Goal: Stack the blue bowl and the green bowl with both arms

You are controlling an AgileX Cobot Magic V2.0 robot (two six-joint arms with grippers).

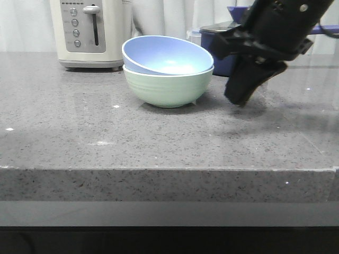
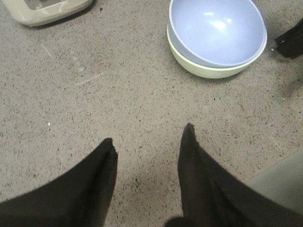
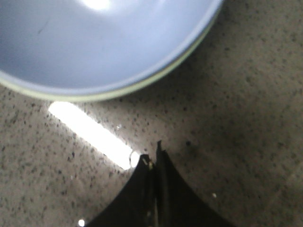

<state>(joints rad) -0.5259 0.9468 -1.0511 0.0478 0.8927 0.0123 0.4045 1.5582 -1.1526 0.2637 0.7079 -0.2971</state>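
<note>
Blue bowl (image 1: 167,53) sits tilted in green bowl (image 1: 168,87); right gripper (image 1: 241,100), jaws pressed together, just right; left gripper (image 2: 147,142) spread, nearer.

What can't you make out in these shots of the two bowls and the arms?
- Green bowl inside: hidden in every view by the blue bowl nested in it.
- Left gripper: absent from the front view.
- Navy pot: mostly blocked by the right gripper and its arm in the front view.
- Toaster: cut off by the top edge.
</note>
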